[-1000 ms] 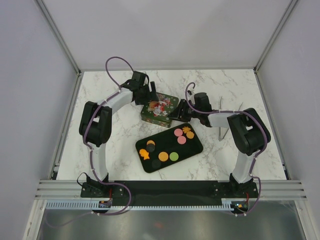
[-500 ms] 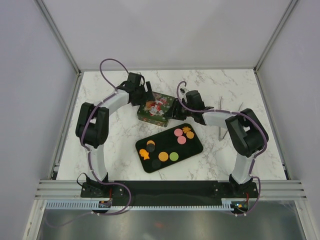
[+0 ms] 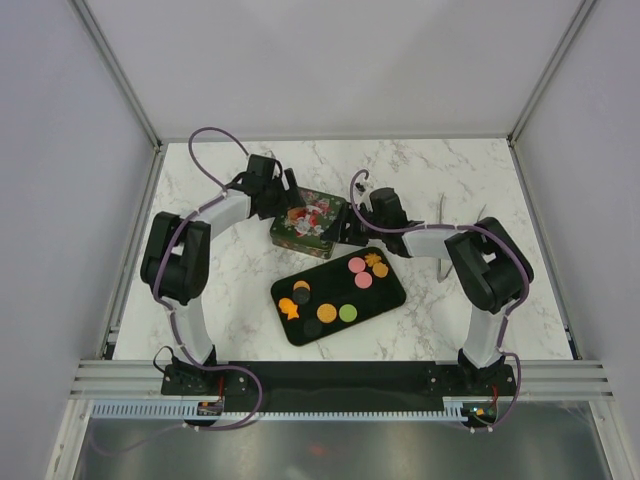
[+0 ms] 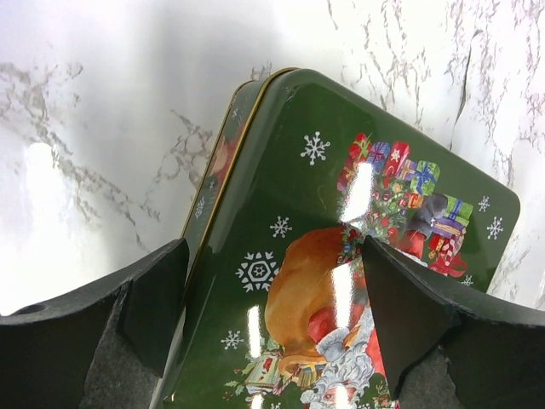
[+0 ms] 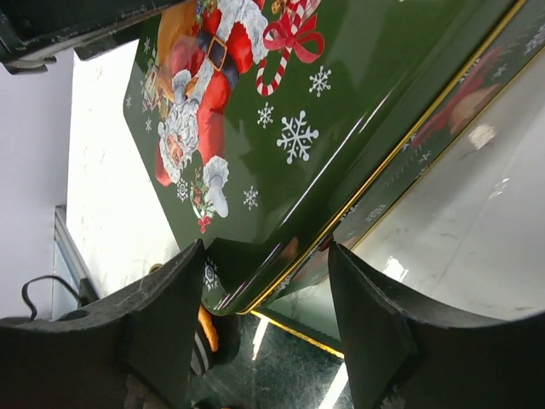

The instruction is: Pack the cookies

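Several cookies lie on a black oblong tray (image 3: 385, 297): pink ones (image 3: 356, 265), an orange star (image 3: 373, 261), a green one (image 3: 347, 313), orange (image 3: 326, 312) and dark (image 3: 312, 327) rounds. Behind it stands a green Christmas tin (image 3: 308, 222). My left gripper (image 3: 285, 200) (image 4: 272, 251) is open, one finger beside the tin's left wall (image 4: 213, 204), the other over the lid (image 4: 324, 256). My right gripper (image 3: 350, 225) (image 5: 266, 254) stands open around the lid's right edge (image 5: 358, 162). An orange piece (image 5: 207, 328) shows beneath it.
Metal tongs (image 3: 445, 245) lie on the marble table (image 3: 230, 290) under the right arm. Grey walls close in the table at the back and sides. The black tray sits just in front of the tin.
Both arms have swung left and the tin has shifted a little left with them. The right gripper's jaws have widened around the lid edge.
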